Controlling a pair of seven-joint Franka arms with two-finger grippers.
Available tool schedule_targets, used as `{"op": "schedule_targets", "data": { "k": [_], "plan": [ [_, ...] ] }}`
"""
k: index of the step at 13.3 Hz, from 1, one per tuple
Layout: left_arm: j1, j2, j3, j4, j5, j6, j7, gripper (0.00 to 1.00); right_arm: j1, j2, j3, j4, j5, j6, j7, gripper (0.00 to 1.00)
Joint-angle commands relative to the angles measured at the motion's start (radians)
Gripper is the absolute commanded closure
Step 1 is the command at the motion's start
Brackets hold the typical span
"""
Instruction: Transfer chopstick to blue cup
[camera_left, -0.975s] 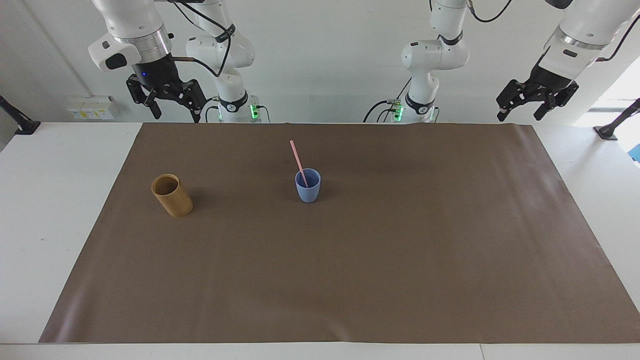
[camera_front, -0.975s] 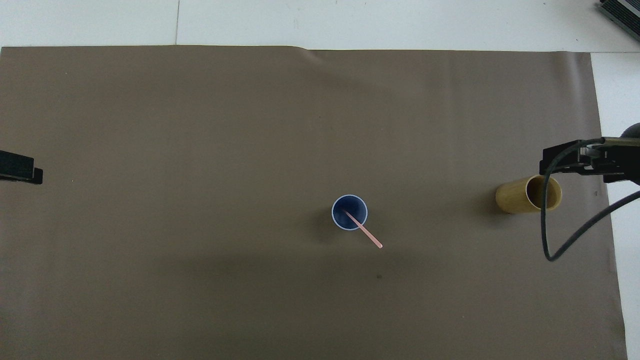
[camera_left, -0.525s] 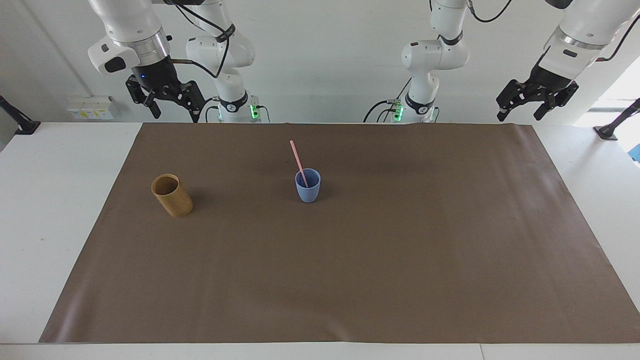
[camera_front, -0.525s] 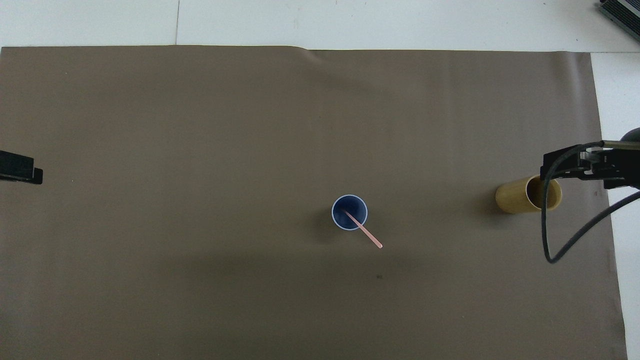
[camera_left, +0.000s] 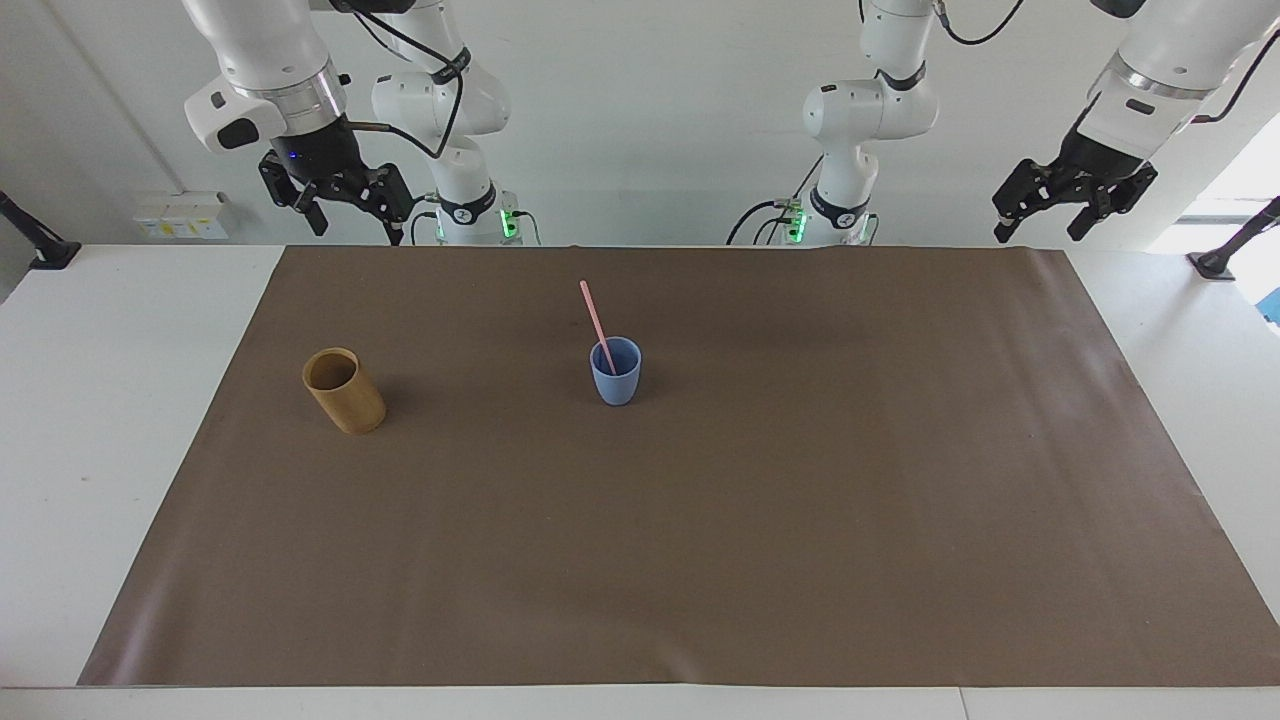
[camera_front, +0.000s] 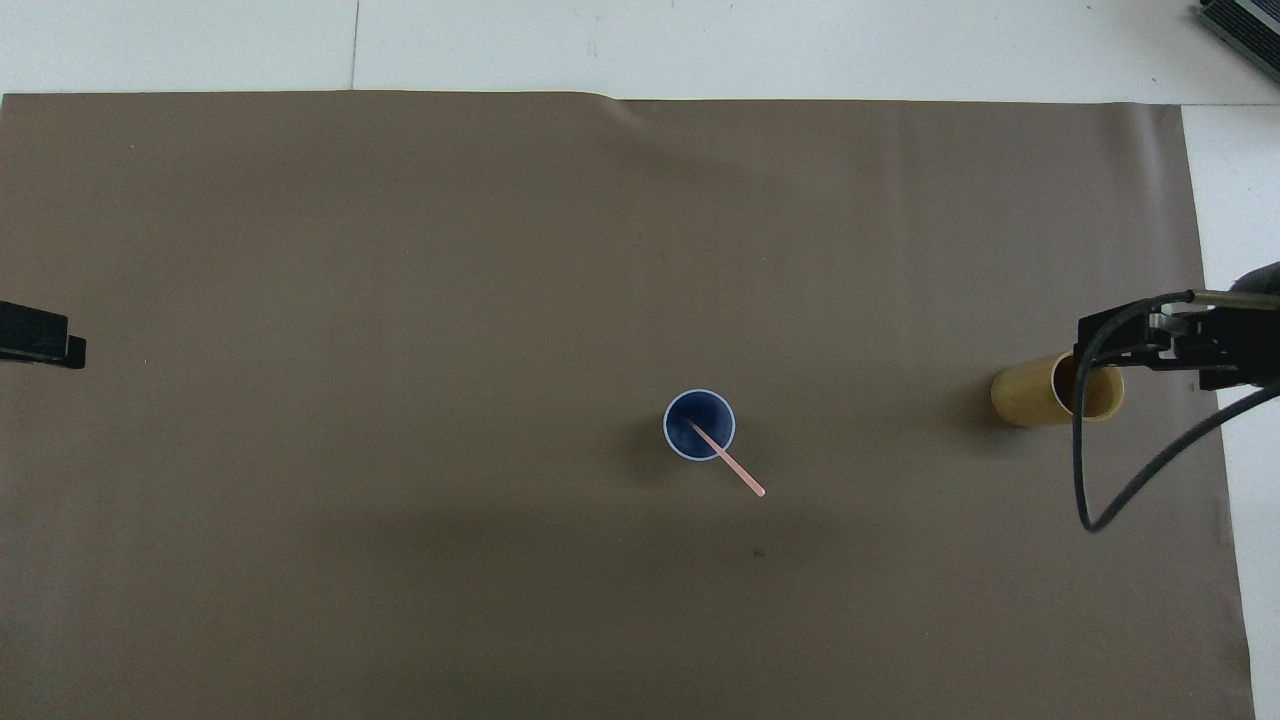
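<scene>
Chopstick (camera_left: 597, 325): pale pink, standing in blue cup (camera_left: 615, 372), lower end inside, leaning on the rim, top tilted toward the robots and a bit toward the right arm's end.
Right gripper (camera_left: 352, 212): up in the air over the mat at the right arm's end, fingers spread, empty.
Tan cup (camera_left: 344, 390): upright on brown mat (camera_left: 700, 560), toward the right arm's end, well apart from blue cup.
Blue cup: upright near mat centre, about as near the robots as tan cup.
Left gripper (camera_left: 1040, 224): raised over the mat at the left arm's end, fingers apart, holds nothing; arm waits.
</scene>
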Motion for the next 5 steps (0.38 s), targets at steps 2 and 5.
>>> {"op": "schedule_targets", "data": {
  "k": [2,5],
  "plan": [
    [0.014,-0.008,-0.005,0.002,-0.012,-0.018,0.003,0.00,0.004,-0.031,-0.006,-0.034,0.003,0.010,-0.007,0.00],
    [0.014,-0.008,-0.005,0.002,-0.012,-0.018,0.003,0.00,0.004,-0.031,-0.006,-0.034,0.003,0.011,-0.007,0.00]
  ]
}}
